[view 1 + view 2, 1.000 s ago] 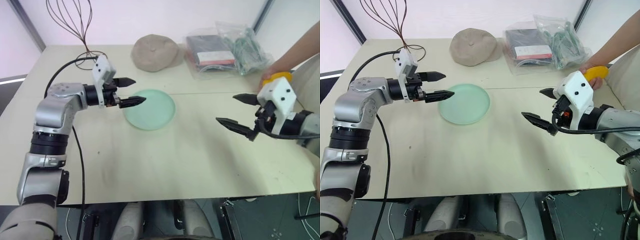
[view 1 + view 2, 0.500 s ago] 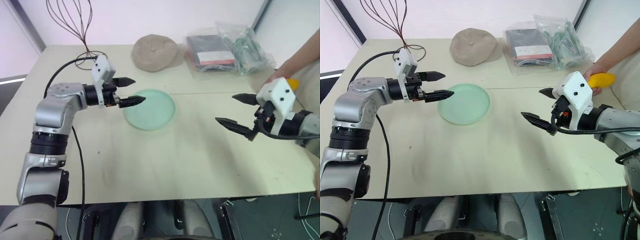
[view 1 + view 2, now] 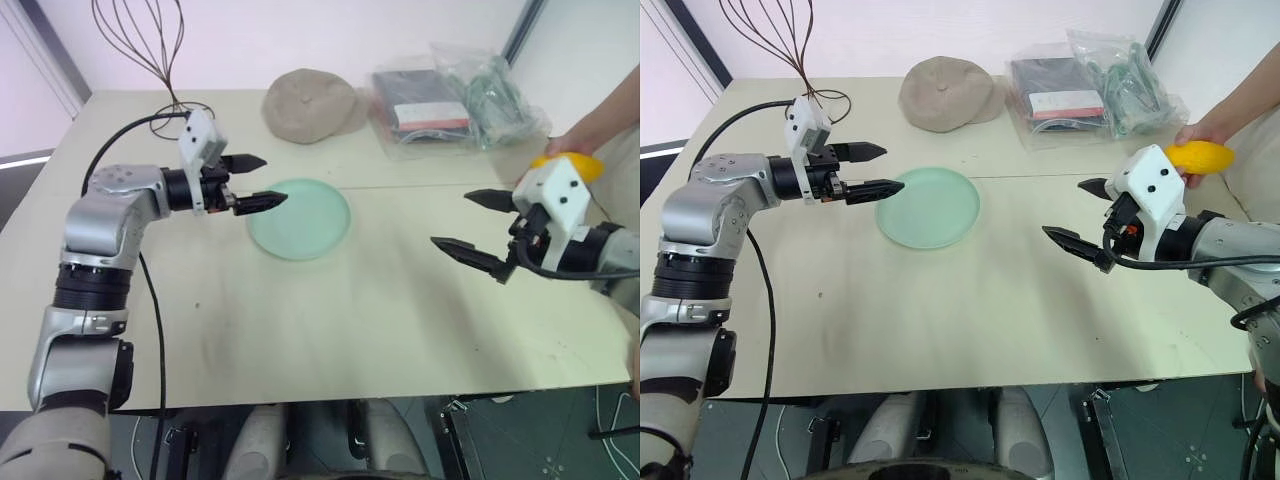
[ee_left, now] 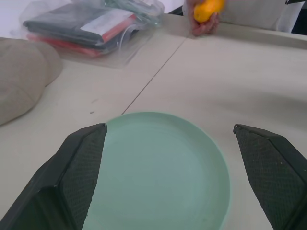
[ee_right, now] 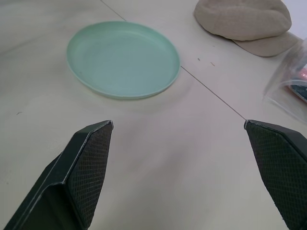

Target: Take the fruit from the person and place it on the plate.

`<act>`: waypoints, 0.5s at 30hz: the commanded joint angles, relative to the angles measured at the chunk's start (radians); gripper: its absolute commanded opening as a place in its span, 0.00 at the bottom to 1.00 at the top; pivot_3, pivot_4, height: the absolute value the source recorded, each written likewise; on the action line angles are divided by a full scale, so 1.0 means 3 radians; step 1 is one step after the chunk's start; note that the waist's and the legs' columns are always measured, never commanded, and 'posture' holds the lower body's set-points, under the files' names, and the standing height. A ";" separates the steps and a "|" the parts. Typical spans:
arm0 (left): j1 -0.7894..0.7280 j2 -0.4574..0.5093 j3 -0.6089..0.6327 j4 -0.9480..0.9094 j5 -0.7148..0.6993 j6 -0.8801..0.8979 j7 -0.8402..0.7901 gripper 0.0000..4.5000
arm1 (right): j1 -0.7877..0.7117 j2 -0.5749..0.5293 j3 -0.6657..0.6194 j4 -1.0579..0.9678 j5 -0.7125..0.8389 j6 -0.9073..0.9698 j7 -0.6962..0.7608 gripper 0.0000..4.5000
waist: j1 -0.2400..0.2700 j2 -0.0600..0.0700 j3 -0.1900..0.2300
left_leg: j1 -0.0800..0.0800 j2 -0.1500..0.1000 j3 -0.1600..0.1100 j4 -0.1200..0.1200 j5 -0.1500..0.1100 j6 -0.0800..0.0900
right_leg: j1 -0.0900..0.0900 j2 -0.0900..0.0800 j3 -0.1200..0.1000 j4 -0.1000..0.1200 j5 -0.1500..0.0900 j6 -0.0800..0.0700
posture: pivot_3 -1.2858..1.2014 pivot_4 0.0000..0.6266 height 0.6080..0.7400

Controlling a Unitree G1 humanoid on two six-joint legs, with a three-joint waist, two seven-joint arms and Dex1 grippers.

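Yellow-orange, the fruit (image 3: 1202,156) sits in the person's hand (image 3: 1191,137) at the far right edge of the counter (image 3: 970,300), and it is not handed over yet. From the head camera I see my right pincer (image 3: 1076,212) hanging above the counter with its two black fingers spread wide and nothing between them. It points toward the middle of the counter, so the fruit lies behind its white wrist housing and not in front of the fingers. My left pincer (image 3: 873,168) hovers at the far-left rim of the mint-green plate (image 3: 930,207), also open and empty. A beige cap (image 3: 945,92) and some plastic bags (image 3: 1085,85) lie at the far side, well apart from the plate.

In the left wrist view, the plate (image 4: 158,175) lies between and below the two open fingers, and the fruit (image 4: 207,8) shows far off in the hand.

In the right wrist view, the wide fingers frame bare counter, with the plate (image 5: 123,58) and the cap (image 5: 244,18) beyond.

My judgement of the risk: the right pincer must turn toward the hand before it closes. If I close too early or off centre, the smooth oval fruit may slip out and roll off the counter edge, which is near. I could also pinch the person's fingers, since they wrap part of the fruit.
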 commanded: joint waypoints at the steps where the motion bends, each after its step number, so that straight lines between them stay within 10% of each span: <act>1: -0.0021 0.0059 0.0123 -0.0102 -0.0035 -0.0037 0.0018 0.99 | -0.0061 0.0019 -0.0050 0.0005 -0.0018 -0.0084 0.0011 1.00 | 0.0000 0.0000 0.0000 | 0.0000 0.0000 0.0000 0.0000 0.0000 0.0000 | 0.0000 0.0000 0.0000 0.0000 0.0000 0.0000 | 0.52 0.24 1.00; 15: -0.0029 0.0007 0.0170 -0.0075 -0.0070 -0.0015 0.0163 0.99 | -0.0181 0.0062 -0.0010 0.0024 -0.0044 -0.0097 -0.0048 1.00 | 0.0000 0.0000 0.0000 | 0.0000 0.0000 0.0000 0.0000 0.0000 0.0000 | 0.0000 0.0000 0.0000 0.0000 0.0000 0.0000 | 0.52 0.24 1.00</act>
